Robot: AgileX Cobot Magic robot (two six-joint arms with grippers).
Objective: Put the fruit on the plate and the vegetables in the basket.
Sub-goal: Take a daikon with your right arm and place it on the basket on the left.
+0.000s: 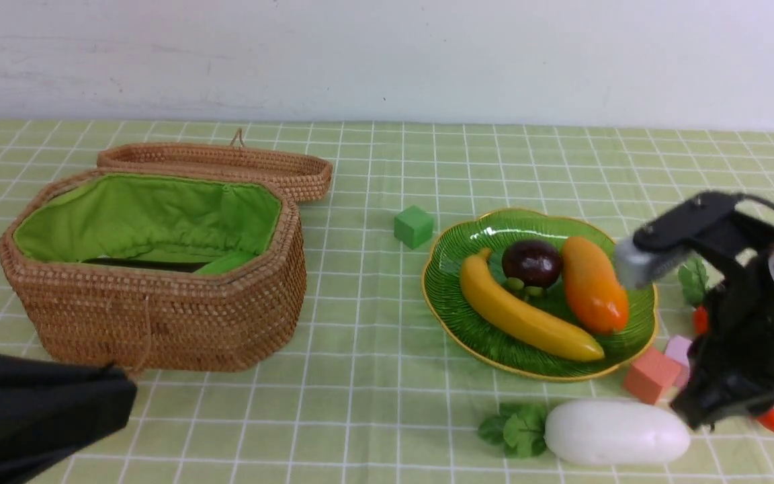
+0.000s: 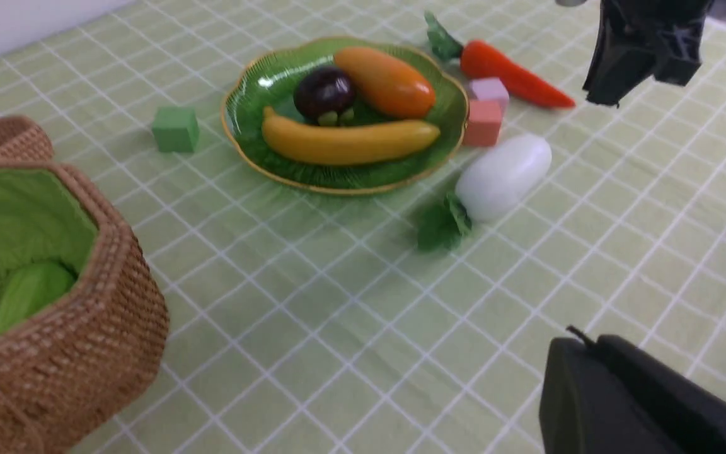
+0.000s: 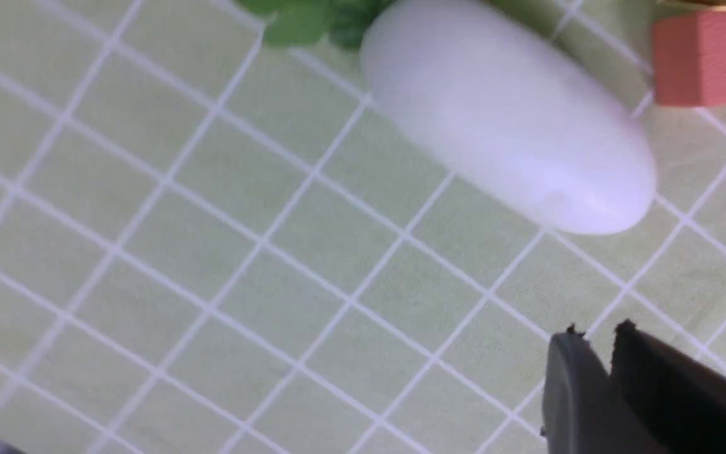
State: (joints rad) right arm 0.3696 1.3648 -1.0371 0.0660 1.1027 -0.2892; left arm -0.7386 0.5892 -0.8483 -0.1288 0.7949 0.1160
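My right jaws were drawn almost together, only a thin slit between the tips, pinching nothing. The white radish (image 3: pixel 508 132) lay on the desk (image 1: pixel 373 403) just beside them, toward my left and clear of them. The carrot (image 2: pixel 508 69) lay beyond, near the plate (image 1: pixel 454 296) holding the banana (image 1: pixel 528 316), mango (image 1: pixel 592 286) and mangosteen (image 1: pixel 531 262). My left jaws were pressed together near the basket (image 1: pixel 158 323).

**Clearance notes: basket to plate**

I see bare green checked tablecloth (image 1: pixel 373 323) between the brown woven wicker basket (image 1: pixel 158 323) and the green scalloped glass plate (image 1: pixel 451 296). One small green foam cube (image 1: pixel 413 226) stands there, near the plate's far-left rim. The plate's near-right side is crowded: white oval radish (image 1: pixel 615 431), salmon foam cube (image 1: pixel 650 374), pink foam cube (image 1: pixel 679 349) and orange carrot (image 2: pixel 508 70), all close together. Basket mouth open, lid (image 1: pixel 226 165) lying flat behind it.
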